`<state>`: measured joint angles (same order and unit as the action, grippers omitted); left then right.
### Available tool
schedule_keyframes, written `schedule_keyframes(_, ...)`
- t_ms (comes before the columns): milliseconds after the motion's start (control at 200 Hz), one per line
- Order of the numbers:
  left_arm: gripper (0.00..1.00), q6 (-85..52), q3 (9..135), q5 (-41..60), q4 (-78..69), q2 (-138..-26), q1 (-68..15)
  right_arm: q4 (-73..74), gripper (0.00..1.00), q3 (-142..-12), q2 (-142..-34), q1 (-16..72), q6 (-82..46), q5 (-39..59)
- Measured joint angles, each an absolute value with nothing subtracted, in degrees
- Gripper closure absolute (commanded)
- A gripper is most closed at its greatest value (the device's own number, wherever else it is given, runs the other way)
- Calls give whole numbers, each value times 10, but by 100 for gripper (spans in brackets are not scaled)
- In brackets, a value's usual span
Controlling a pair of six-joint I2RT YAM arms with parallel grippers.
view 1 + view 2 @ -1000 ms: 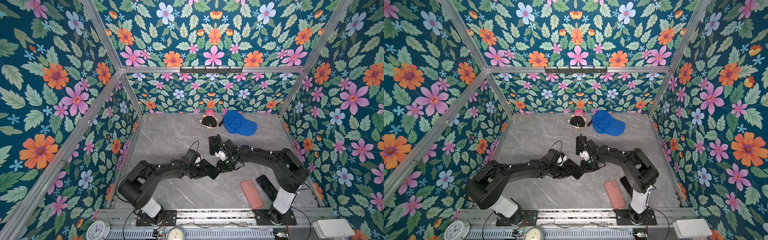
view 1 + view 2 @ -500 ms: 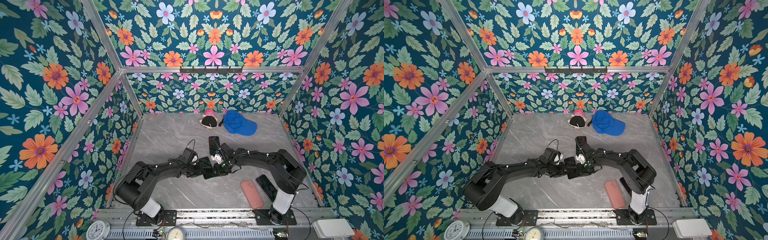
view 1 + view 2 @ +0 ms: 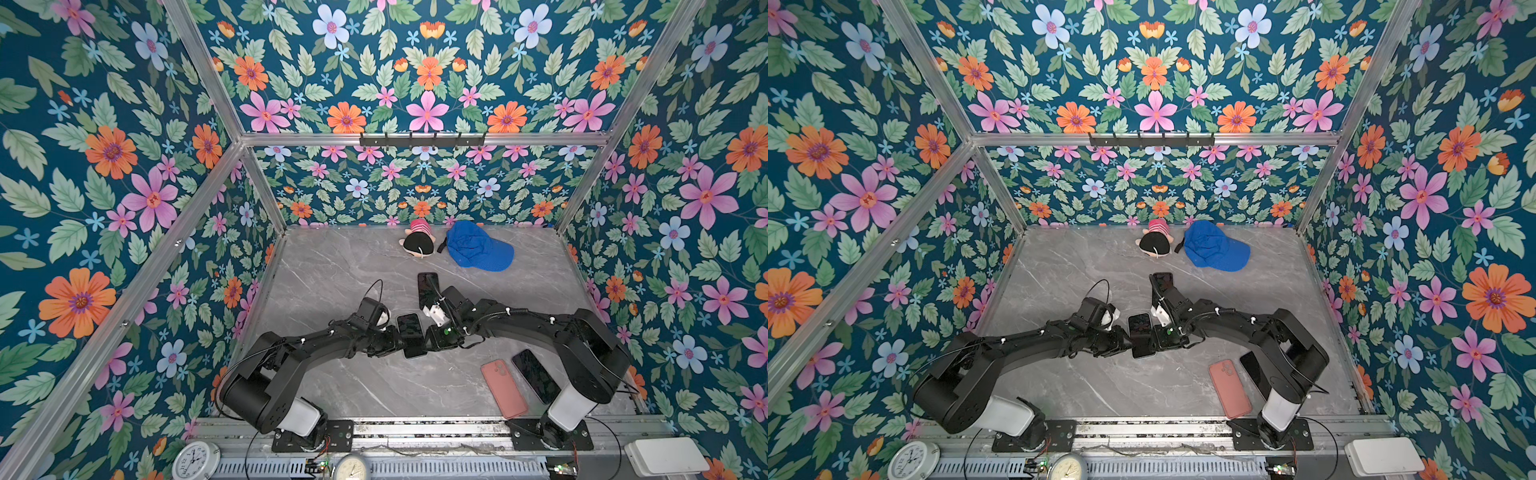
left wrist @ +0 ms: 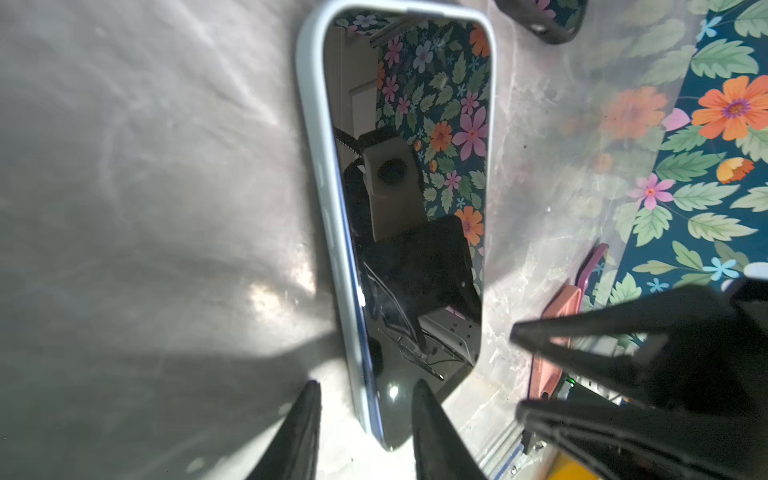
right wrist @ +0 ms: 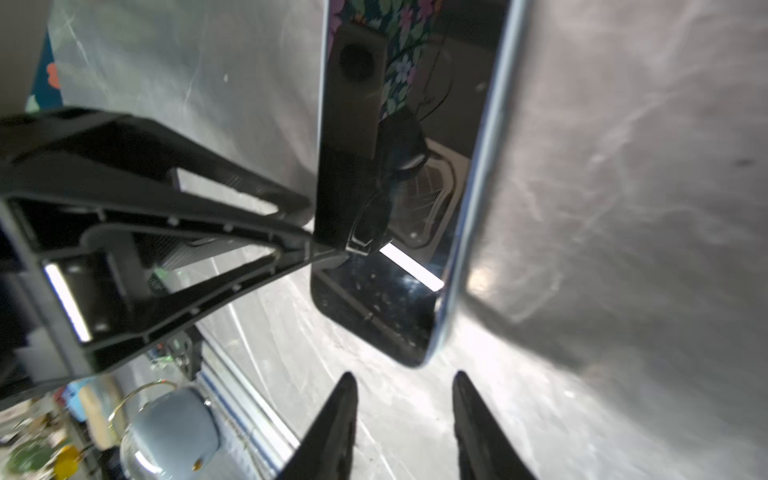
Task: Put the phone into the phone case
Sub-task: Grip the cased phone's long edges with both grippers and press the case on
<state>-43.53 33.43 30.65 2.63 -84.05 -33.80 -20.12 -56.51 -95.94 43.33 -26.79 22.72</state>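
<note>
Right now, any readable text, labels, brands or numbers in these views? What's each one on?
No legible text in any view.
White clock: dial numerals too small to read.
Centre phone: dark screen, reflections only.
Pink case: no print visible.

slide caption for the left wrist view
left pincer, tips apart, straddles a corner of the blue-edged phone lying screen-up on the grey table

Both long sides of the phone (image 3: 411,334) are blocked: left gripper (image 4: 365,395) and right gripper (image 5: 403,386) flank it closely. A black slab (image 3: 428,286) lies just behind. Front right holds a pink case (image 3: 503,388) and dark phone (image 3: 536,376) (side by side). The table (image 3: 332,270) back left offers free passage.
</note>
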Motion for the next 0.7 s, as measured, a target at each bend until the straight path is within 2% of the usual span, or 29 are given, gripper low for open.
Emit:
schedule_keyframes(195, 64, -472, 299, 324, 40, -788, -344, -212, 54, -566, -921, 434, -267, 191)
schedule_keyframes(285, 67, -502, 294, 325, 44, -769, -356, -210, 42, -566, -926, 433, -269, 189)
schedule_keyframes(460, 71, -553, 294, 320, 45, -764, -378, -198, 42, -569, -945, 434, -286, 198)
schedule_keyframes(700, 77, -583, 314, 318, 49, -797, -388, -180, 47, -571, -977, 434, -329, 211)
